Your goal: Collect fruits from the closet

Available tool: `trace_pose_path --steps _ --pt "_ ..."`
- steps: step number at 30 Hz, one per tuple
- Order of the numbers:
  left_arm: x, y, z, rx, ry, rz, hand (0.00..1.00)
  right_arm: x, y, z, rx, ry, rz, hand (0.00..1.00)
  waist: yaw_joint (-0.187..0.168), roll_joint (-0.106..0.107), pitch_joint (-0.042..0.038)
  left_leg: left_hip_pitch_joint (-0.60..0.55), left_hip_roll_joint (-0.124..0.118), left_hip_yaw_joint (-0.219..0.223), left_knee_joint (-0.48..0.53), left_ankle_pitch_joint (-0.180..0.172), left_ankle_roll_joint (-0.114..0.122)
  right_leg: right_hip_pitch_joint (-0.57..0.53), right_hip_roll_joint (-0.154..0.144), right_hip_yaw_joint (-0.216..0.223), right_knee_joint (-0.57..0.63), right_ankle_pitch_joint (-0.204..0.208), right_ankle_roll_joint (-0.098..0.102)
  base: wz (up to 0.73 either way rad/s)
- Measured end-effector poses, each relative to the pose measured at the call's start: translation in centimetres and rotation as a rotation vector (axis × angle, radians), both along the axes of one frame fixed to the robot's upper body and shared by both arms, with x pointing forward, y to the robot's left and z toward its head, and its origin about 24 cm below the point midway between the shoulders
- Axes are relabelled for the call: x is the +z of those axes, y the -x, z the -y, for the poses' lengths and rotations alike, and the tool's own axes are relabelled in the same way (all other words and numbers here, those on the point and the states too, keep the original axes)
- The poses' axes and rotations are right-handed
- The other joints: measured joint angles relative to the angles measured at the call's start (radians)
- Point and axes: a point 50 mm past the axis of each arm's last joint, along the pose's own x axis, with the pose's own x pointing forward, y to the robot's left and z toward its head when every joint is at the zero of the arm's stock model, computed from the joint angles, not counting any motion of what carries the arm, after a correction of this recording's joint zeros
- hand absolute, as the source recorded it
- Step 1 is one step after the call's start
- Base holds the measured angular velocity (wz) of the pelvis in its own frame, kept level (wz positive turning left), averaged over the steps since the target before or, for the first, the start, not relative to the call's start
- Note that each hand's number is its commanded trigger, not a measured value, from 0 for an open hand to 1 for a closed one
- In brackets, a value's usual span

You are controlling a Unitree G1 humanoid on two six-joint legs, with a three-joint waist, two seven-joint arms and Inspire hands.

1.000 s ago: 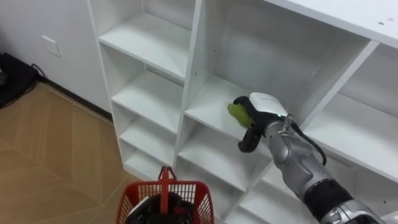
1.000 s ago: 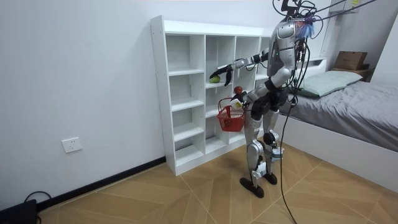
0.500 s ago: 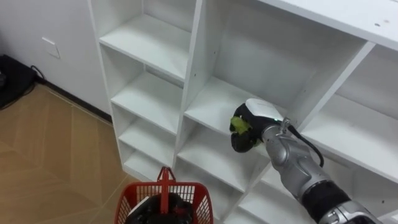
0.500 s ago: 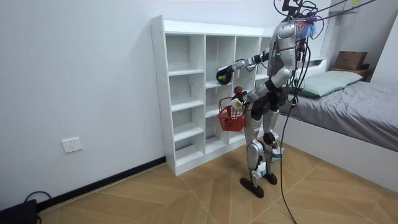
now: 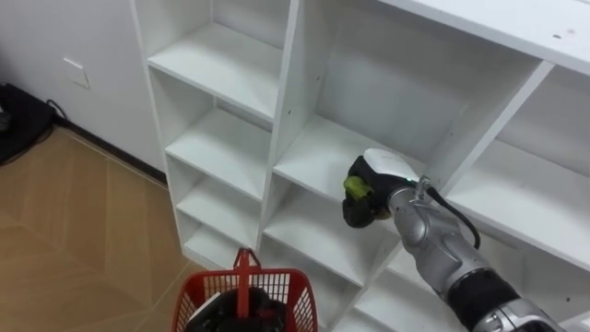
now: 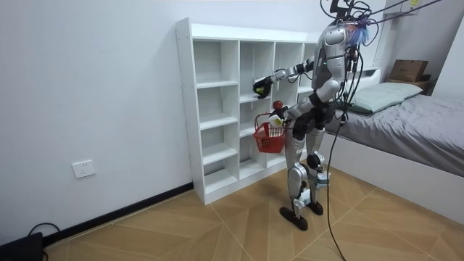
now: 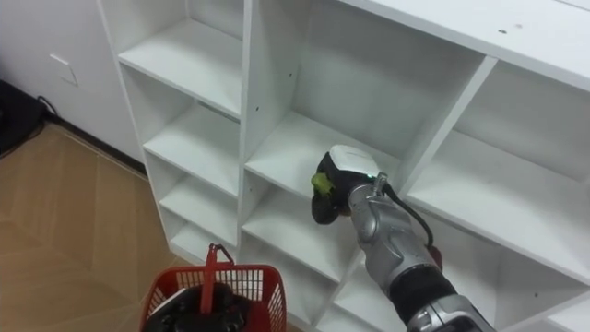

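Curled right hand [image 5: 383, 168] hides most of the green fruit [image 5: 353, 187].

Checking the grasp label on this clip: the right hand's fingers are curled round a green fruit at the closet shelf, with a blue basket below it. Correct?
Not quite. The basket is red, not blue, as the left eye view shows. The rest stands: the right hand has its fingers curled round the green fruit at the closet shelf, with the basket below it.

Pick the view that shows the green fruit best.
Left eye view: the green fruit shows close, gripped in the right hand over the shelf. The right eye view shows much the same; in the room view it is a distant speck.
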Motion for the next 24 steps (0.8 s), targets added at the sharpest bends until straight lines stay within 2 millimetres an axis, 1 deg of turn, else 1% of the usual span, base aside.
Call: trace_pose_path --steps 6,9,15,16,17,21,22,24 --pt "0.0 0.0 0.0 0.001 0.001 -0.001 1.00 0.0 0.0 0.1 -0.006 -0.010 -0.004 1.00 -0.003 0.000 -0.0025 0.002 -0.001 0.001 -0.001 0.002 0.002 0.003 -0.001 0.000 0.003 0.000 0.001 0.00" --pt "0.0 0.0 0.0 0.004 -0.002 0.000 1.00 -0.1 0.0 0.2 -0.021 -0.039 -0.011 1.00 -0.005 0.003 -0.0005 0.000 -0.001 0.002 -0.002 0.002 0.002 0.002 -0.001 0.002 0.001 -0.001 0.001 0.00" --pt "-0.1 0.1 0.1 0.006 -0.004 -0.002 1.00 0.6 -0.1 0.0 -0.018 -0.058 0.018 1.00 -0.013 0.005 -0.0044 -0.002 -0.002 0.003 -0.003 0.001 0.003 -0.004 -0.003 0.001 0.000 -0.001 0.002 0.00" --pt "-0.1 0.1 0.2 0.006 -0.005 -0.003 1.00 1.0 -0.1 -0.1 -0.019 -0.078 0.037 1.00 -0.017 0.010 -0.0056 -0.002 -0.002 0.007 -0.004 0.001 0.003 -0.003 -0.003 0.001 0.000 -0.002 0.003 0.00" --pt "-0.1 0.2 0.3 0.007 -0.009 -0.006 1.00 1.3 -0.1 -0.3 -0.014 -0.088 0.055 1.00 -0.028 0.015 -0.0076 -0.001 -0.002 0.013 -0.004 0.001 0.003 -0.002 -0.004 0.003 0.001 -0.002 0.003 0.00" --pt "-0.3 0.5 0.3 0.029 -0.021 -0.019 1.00 2.2 0.2 -0.8 -0.012 -0.152 0.105 1.00 -0.043 0.024 -0.0115 0.004 -0.001 0.024 -0.004 0.002 0.003 -0.001 -0.004 0.015 0.002 -0.002 0.003 -0.08" --pt "-0.3 0.6 0.3 0.035 -0.026 -0.021 1.00 2.4 0.3 -1.0 -0.009 -0.170 0.116 1.00 -0.059 0.027 -0.0123 0.004 -0.001 0.025 -0.004 0.002 0.003 -0.001 -0.004 0.017 0.002 -0.002 0.003 -0.05" --pt "-0.3 0.5 0.2 0.041 -0.036 -0.022 1.00 3.0 0.4 -1.3 0.000 -0.192 0.140 1.00 -0.074 0.030 -0.0120 0.003 -0.001 0.028 -0.005 0.002 0.003 -0.002 -0.004 0.019 0.001 -0.002 0.004 -0.03"
